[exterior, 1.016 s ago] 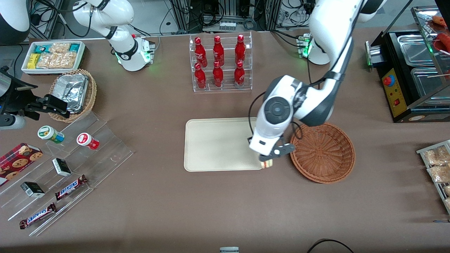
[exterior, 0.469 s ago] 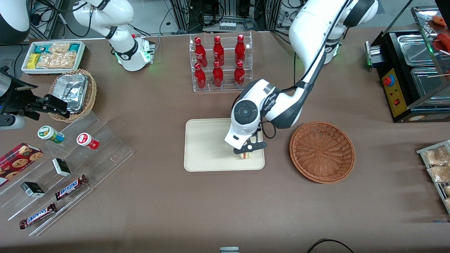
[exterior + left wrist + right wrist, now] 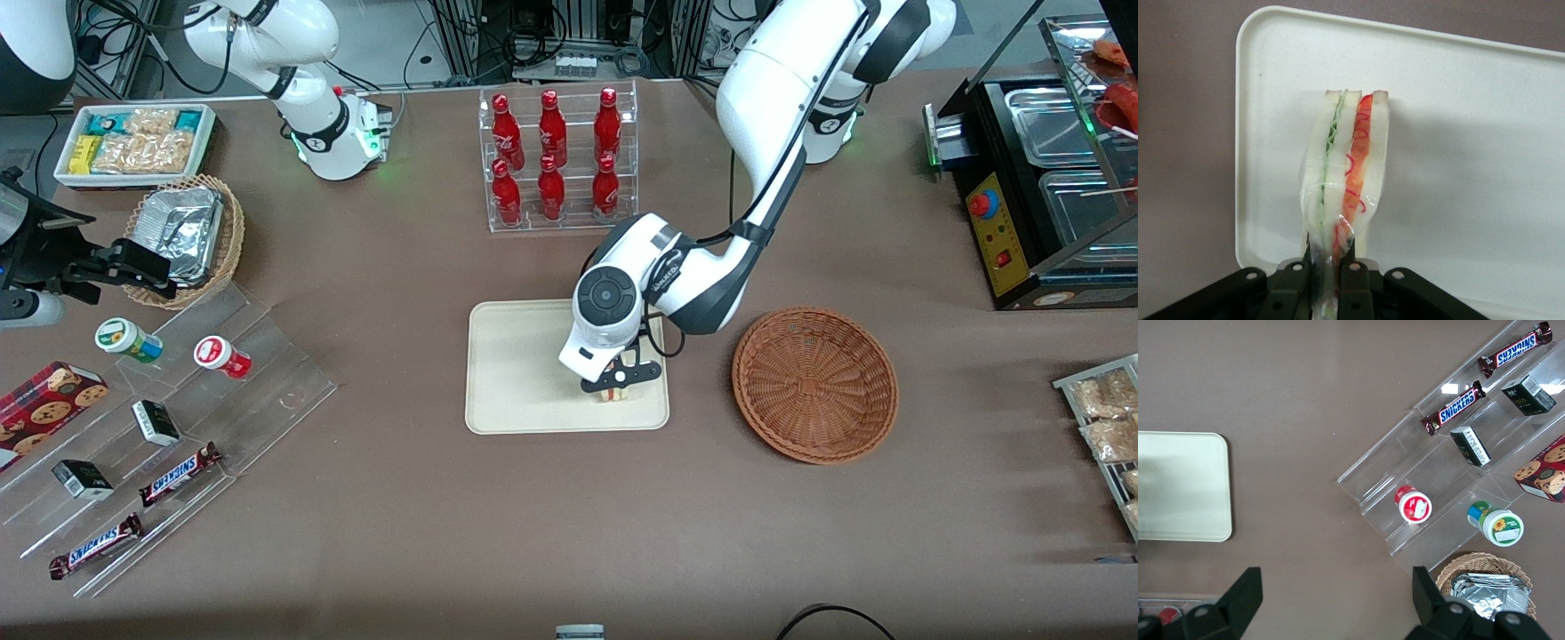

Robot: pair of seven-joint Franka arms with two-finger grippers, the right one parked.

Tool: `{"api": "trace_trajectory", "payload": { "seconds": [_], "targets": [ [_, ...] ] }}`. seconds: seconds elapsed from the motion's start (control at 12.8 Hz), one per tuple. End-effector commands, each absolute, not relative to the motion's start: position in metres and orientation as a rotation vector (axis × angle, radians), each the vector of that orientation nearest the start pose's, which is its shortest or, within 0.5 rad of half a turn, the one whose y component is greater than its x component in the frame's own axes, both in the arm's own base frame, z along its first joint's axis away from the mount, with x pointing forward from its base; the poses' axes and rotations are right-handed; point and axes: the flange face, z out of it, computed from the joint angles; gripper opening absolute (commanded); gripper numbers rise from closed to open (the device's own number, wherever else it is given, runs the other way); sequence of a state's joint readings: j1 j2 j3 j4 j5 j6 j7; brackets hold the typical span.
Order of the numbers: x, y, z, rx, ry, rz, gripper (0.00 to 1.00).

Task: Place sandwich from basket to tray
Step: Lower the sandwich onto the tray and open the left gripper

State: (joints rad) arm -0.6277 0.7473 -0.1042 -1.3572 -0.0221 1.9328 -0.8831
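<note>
Your sandwich is over the tray, not the basket.

Your tray (image 3: 516, 373) lies mid-table, the basket (image 3: 814, 383) just beside it toward the working arm's end; your gripper (image 3: 616, 386) is clamped on the sandwich (image 3: 1346, 173) near the tray's basket-side edge.

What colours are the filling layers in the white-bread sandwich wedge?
Green and red, clearest in the left wrist view: the gripper holds the sandwich wedge over the tray.

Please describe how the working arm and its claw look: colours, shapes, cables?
The left arm has glossy white rounded shells with dark grey joint bands and a round grey wrist cap. A thin black cable loops beside the wrist. The claw over the tray is black, with flat angular fingers.
</note>
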Motion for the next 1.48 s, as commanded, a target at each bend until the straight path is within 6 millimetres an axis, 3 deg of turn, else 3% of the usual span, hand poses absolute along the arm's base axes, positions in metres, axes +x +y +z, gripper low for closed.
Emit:
{"api": "trace_trajectory", "payload": {
  "seconds": [0.0, 0.31, 0.39, 0.47, 0.55, 0.7, 0.86, 1.02, 1.17, 1.41],
  "targets": [
    [0.542, -0.479, 0.26, -3.071, -0.259, 0.275, 0.0],
    [0.538, -0.487, 0.247, -3.084, -0.245, 0.261, 0.02],
    [0.538, -0.488, 0.246, -3.084, -0.243, 0.261, 0.4],
    [0.54, -0.486, 0.245, -3.084, -0.233, 0.262, 0.9],
    [0.54, -0.486, 0.246, -3.084, -0.244, 0.26, 0.99],
    [0.543, -0.483, 0.253, -3.084, -0.253, 0.253, 0.99],
    [0.548, -0.475, 0.276, -3.087, -0.272, 0.246, 0.99],
    [0.56, -0.456, 0.322, -3.097, -0.321, 0.225, 0.99],
    [0.564, -0.428, 0.383, -3.084, -0.379, 0.222, 0.99],
    [0.575, -0.38, 0.441, -3.07, -0.468, 0.221, 0.99]
  ]
}}
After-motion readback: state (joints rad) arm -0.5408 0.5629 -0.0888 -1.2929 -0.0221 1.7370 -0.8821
